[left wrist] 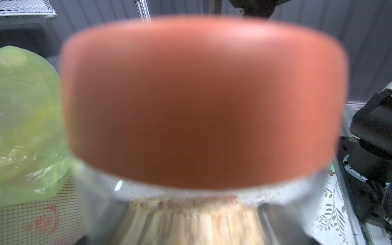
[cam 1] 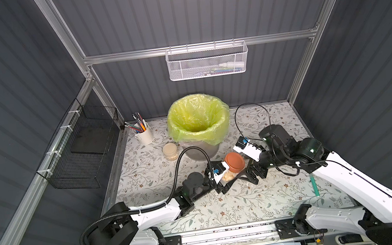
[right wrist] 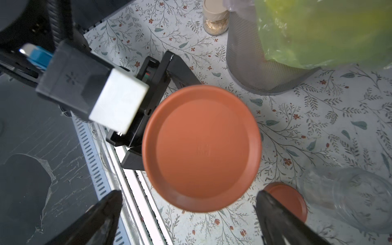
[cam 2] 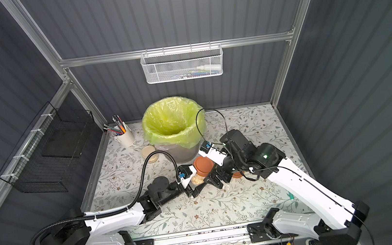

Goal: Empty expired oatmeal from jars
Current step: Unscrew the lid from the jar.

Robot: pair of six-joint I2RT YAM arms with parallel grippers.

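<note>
Oatmeal in held jar, lid on

Left gripper clamped on the glass, mid-table, near bin with yellow-green bag. Right gripper above lid, jaws spread wide either side, touching nothing. Cream-lidded jar upright just beside bin. Empty jar and loose terracotta lid near right gripper.
</note>
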